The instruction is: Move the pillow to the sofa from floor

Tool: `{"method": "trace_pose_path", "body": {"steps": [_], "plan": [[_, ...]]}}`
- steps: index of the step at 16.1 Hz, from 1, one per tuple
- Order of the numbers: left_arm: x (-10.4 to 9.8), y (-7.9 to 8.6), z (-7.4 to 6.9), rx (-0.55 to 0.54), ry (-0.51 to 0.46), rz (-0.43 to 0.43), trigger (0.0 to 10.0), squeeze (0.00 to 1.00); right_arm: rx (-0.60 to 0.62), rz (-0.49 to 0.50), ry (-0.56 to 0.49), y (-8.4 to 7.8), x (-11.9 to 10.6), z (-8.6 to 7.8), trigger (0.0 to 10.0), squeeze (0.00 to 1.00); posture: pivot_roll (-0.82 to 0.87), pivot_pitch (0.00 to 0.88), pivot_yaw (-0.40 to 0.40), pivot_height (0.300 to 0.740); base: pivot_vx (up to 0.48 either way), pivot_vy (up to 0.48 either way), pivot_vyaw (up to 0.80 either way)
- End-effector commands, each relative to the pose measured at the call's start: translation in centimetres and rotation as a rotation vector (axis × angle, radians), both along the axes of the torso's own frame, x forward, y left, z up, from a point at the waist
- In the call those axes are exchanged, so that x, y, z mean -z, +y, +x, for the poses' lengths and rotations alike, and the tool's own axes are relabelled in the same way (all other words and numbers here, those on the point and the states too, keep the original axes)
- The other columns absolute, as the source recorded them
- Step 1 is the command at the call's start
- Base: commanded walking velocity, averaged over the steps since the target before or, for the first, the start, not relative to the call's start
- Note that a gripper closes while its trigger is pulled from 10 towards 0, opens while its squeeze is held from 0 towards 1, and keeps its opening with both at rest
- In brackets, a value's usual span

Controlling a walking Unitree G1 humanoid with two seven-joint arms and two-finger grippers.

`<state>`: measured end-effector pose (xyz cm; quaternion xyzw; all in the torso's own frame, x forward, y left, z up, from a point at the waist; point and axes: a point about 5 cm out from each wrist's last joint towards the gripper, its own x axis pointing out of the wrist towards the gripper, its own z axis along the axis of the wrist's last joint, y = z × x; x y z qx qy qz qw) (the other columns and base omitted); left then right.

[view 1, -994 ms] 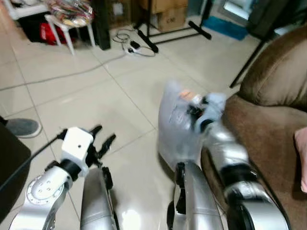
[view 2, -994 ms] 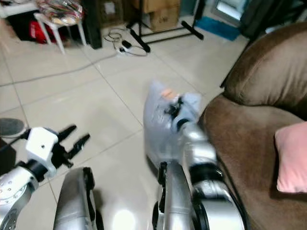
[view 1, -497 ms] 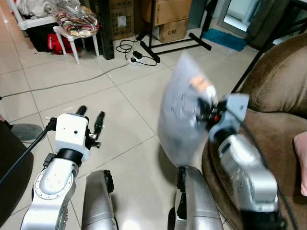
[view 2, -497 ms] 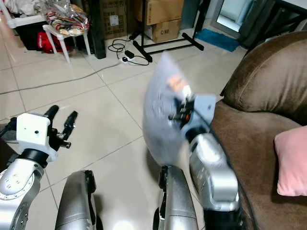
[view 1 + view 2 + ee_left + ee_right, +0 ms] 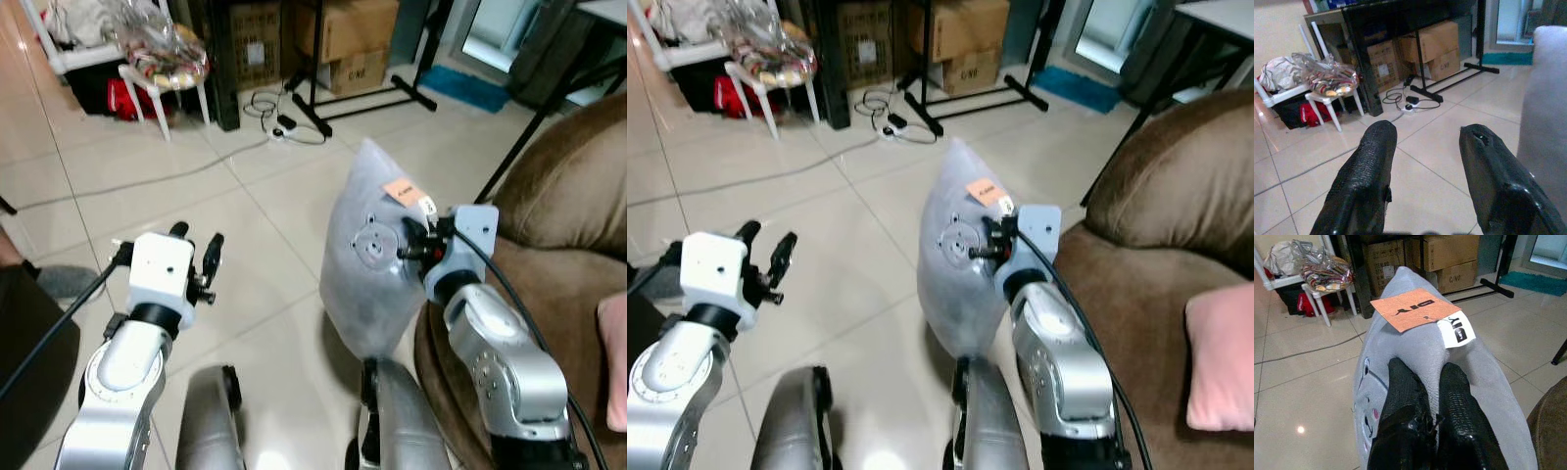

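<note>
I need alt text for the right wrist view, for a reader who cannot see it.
The right hand pinches a fold of a grey pillow with its two black fingers, just below an orange tag and a white label. Behind lie a tiled floor and cardboard boxes.

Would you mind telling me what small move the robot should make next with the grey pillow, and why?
Probably swing the right pincer rightward over the brown sofa before releasing. It is shut on the grey pillow, which hangs upright above the tiled floor, just left of the sofa's edge. The left pincer is open and idle.
</note>
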<state>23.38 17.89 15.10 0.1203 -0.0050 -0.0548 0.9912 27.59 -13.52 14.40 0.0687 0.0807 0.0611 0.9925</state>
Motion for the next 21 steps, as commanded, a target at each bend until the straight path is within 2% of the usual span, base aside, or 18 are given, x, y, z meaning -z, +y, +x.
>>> {"method": "trace_pose_path", "body": {"steps": [1, 13, 21], "plan": [[-0.2, -0.11, 0.17, 0.005, -0.012, 0.015, 10.0, 0.0, 0.019, -0.002, -0.074, -0.31, -1.59, -0.04, 10.0, 0.0, 0.01, 0.0, -0.044, 0.626, 0.0, 0.0, 0.0], [0.29, -0.11, 0.35, 0.036, -0.013, 0.041, 10.0, 0.0, 0.054, -0.013, -0.049, -0.65, -1.17, -0.05, 10.0, 0.0, 0.01, 0.0, -0.034, 0.74, 0.0, 0.0, 0.0], [0.32, 0.03, 0.51, 0.053, -0.012, 0.056, 10.0, 0.0, 0.096, -0.003, -0.056, -0.96, -1.14, 0.08, 10.0, 0.0, 0.02, 0.0, -0.025, 0.74, 0.0, 0.0, 0.0]]}}
